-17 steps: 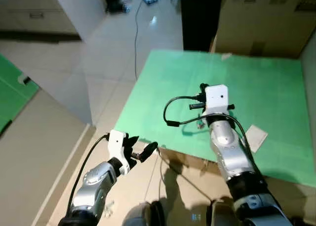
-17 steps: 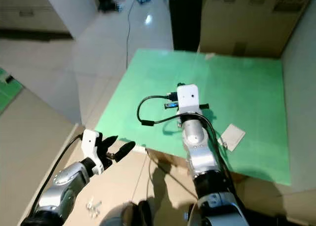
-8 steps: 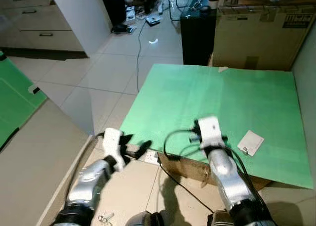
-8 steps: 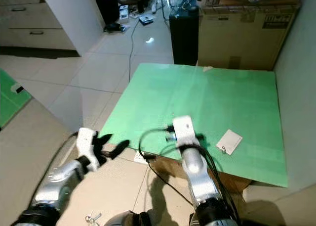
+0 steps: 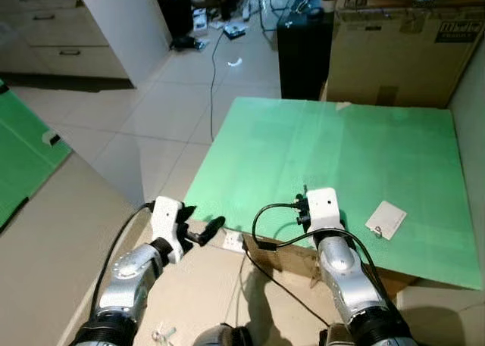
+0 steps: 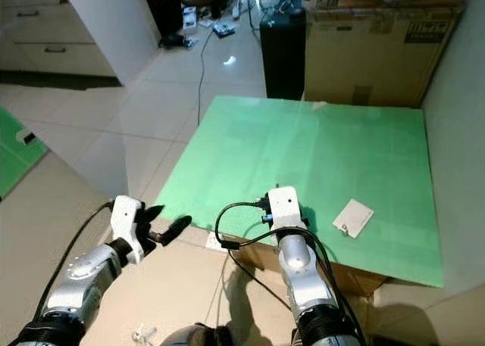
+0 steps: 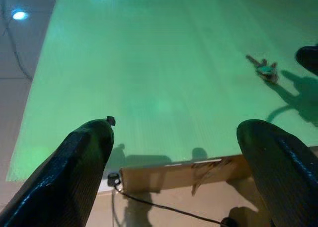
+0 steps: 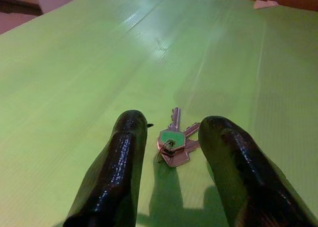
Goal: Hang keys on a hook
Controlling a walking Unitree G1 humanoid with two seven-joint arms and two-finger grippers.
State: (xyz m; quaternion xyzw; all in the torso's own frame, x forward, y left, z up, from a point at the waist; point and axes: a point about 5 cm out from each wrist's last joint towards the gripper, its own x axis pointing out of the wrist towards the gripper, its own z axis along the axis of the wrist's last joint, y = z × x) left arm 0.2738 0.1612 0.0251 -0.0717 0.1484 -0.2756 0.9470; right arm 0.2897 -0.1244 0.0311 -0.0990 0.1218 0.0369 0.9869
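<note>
Your right gripper (image 8: 171, 137) jaws spread around keys (image 8: 175, 145) on green board (image 5: 364, 149), white card (image 5: 385, 219) at three o'clock, cardboard box (image 5: 398, 43) at twelve, left gripper (image 5: 198, 231) released off the edge.

Head views bright and sharp, even indoor light. Glare spot on the floor tiles (image 5: 235, 61). Soft shadows under both arms. Left wrist view dimmer, greenish; table (image 7: 149, 78) bears a pale sheen. Right wrist view: keys (image 8: 175, 142) crisp, near black fingers (image 8: 117, 172) soft, shadow falling toward the camera.
</note>
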